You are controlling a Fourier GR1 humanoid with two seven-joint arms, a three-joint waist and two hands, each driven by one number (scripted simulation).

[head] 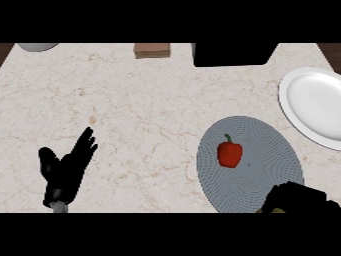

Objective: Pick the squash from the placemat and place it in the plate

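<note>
At the near right edge, the right hand [300, 199] shows only as a dark bunched mass over the near rim of the placemat [269, 172]. A small yellowish patch shows at its near-left underside, but what that is cannot be told, nor whether the fingers are spread or curled.

At the near left, the left hand [67, 167] rests above the bare counter [129, 100], fingers straight and slightly spread, pointing far and a little right, thumb out to the left. It holds nothing and touches nothing.

The placemat is a round grey ribbed disc, right of centre. On its left half lies the one item on it, a red pepper-like vegetable [230, 153] rather than anything squash-shaped. Its long axis runs near to far, with the green stem pointing far and slightly left and the blunt end toward the near edge. It lies apart from both hands.

Farther right sits the white plate [322, 107], nothing on it, its near-left rim just beside the mat.

Along the far edge stand a black box [232, 54], a small tan block [152, 50] and, at the far left corner, part of a grey bowl [37, 46].
</note>
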